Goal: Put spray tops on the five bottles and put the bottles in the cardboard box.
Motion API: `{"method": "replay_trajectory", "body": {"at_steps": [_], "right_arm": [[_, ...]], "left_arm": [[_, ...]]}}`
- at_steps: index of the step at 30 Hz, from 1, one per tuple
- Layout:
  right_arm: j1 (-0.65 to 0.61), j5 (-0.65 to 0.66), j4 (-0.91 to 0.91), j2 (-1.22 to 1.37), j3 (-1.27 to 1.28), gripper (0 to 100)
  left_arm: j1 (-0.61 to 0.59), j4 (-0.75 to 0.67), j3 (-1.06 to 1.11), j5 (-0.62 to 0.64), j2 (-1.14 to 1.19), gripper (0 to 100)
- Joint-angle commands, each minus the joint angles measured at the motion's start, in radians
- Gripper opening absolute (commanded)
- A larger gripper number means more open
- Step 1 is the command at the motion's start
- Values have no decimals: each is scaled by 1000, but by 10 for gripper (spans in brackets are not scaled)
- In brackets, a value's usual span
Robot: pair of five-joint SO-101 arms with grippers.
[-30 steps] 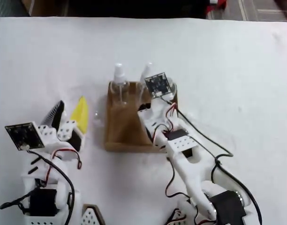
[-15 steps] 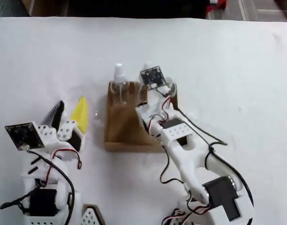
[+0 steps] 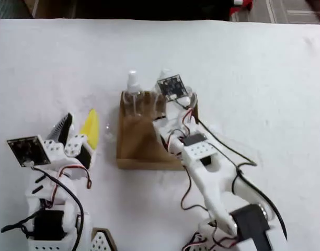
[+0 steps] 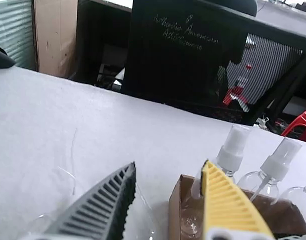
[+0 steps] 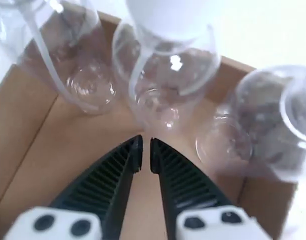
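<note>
Clear plastic bottles [image 5: 165, 85], likely light and slippery, stand in the cardboard box [image 5: 38, 135]; grip at the neck. Right gripper [image 5: 143, 150] fingers nearly together, empty; left gripper [image 4: 168, 167] fingers wide.

1. I see a white tabletop [image 3: 254, 63] running across the whole high view, evenly lit, its cover faintly creased.
2. Past its far edge lies a dark strip [image 3: 149, 8]. At the far right corner there are grey floor tiles [image 3: 290, 10] beside a red object [image 3: 241, 6].
3. My left wrist view shows a slatted window blind [image 4: 10, 30] with a brown cardboard panel [image 4: 55, 37] just beside it.
4. A black board [image 4: 188, 55] stands beyond the table, with a black mesh panel [image 4: 273, 60] and a red plastic frame [image 4: 303, 122] near it.
</note>
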Motion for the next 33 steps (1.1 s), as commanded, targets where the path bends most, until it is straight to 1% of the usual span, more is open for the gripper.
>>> {"method": "replay_trajectory", "body": {"at_steps": [1,5,10,17,19,21,24,29,33], "right_arm": [[2,3,4,-136,48,15],[2,3,7,-236,112,15],[5,3,30,-435,207,15],[27,3,289,-796,219,15],[74,3,348,-923,221,15],[150,-3,383,-1032,222,15],[262,-8,374,-1124,253,15],[371,-104,302,-1072,265,15],[460,-121,183,-944,262,15]], "left_arm": [[-4,-28,-8,5,-7,203],[-4,-28,-8,5,-7,203],[-5,-28,-6,5,-7,203],[-5,-26,-6,5,-7,203],[-5,-23,-6,5,-7,203],[-5,-23,-6,5,-7,203],[-5,-23,-6,5,-7,203],[-5,-21,-5,5,-7,203],[-5,-21,-5,5,-7,203]]}}
